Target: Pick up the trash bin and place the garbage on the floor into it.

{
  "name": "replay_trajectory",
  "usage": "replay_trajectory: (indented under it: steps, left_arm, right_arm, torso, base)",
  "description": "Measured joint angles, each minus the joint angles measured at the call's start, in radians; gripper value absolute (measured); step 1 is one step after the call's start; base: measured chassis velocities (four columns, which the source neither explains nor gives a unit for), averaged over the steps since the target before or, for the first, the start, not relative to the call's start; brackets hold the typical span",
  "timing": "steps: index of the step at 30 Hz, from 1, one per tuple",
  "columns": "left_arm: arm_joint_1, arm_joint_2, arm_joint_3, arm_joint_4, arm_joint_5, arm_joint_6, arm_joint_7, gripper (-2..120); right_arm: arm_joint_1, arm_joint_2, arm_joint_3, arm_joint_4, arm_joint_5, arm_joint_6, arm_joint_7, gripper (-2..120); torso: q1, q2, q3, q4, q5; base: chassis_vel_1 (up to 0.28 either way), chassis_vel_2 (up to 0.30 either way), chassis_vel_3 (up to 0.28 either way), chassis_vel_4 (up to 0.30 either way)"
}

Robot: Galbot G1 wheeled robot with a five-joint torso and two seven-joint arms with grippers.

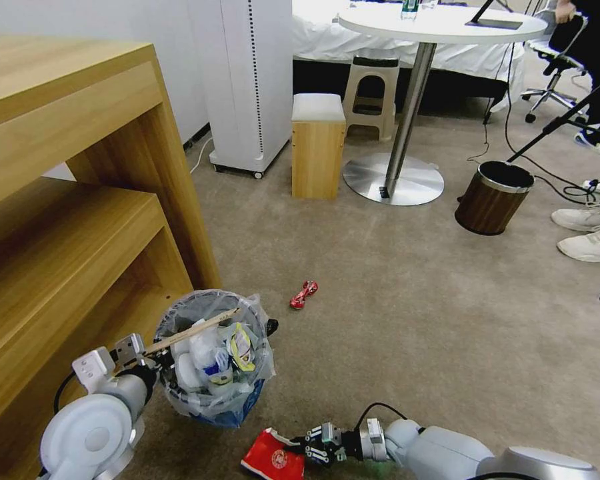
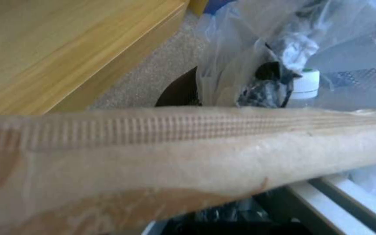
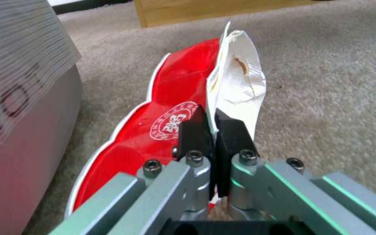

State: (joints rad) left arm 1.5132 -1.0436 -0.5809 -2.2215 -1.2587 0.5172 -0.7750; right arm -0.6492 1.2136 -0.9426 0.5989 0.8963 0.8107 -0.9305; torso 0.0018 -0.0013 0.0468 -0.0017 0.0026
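The trash bin (image 1: 210, 393), a small wire bin lined with a crinkly clear bag, sits low at my left beside the wooden shelf and is stuffed with bottles and wrappers. A long pale stick (image 1: 193, 330) lies across its rim. My left gripper (image 1: 155, 361) is shut on that stick; in the left wrist view the stick (image 2: 196, 147) crosses in front of the bag (image 2: 240, 42). My right gripper (image 1: 299, 448) is shut on the edge of a flattened red paper cup (image 1: 271, 457), low over the beige carpet; its pads (image 3: 192, 130) pinch the cup (image 3: 170, 98). A red wrapper (image 1: 304, 294) lies on the floor beyond the bin.
A wooden shelf unit (image 1: 80, 200) stands along the left. Farther off are a wooden box stool (image 1: 318, 150), a round table's metal base (image 1: 393, 179), a brown wood-grain bin (image 1: 492, 199) and a person's white shoes (image 1: 590, 230). A grey printed panel (image 3: 23, 98) is close beside the cup.
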Motion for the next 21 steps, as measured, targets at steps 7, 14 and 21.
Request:
replay_trajectory:
  steps: [7,14,21]
  left_arm:
    - [-0.002,0.005,0.006,0.011,0.003,0.000,0.003,0]
    - [-0.007,0.019,0.017,0.032,0.005,-0.002,0.005,0]
    - [-0.015,0.030,0.042,0.051,0.010,-0.002,0.005,0]
  right_arm:
    - [-0.018,-0.074,0.062,0.074,0.005,-0.001,0.015,0]
    - [-0.061,-0.235,0.200,0.291,0.032,-0.001,0.085,0]
    - [-0.157,-0.396,0.401,0.525,0.041,-0.001,0.095,0]
  torso:
    - [0.000,0.000,0.000,0.0000,0.0000]
    - [0.000,0.000,0.000,-0.0001,-0.0004]
    - [0.000,0.000,0.000,-0.0003,-0.0002]
  base:
    - [0.000,0.000,0.000,0.000]
    - [0.000,0.000,0.000,0.000]
    - [0.000,0.000,0.000,0.000]
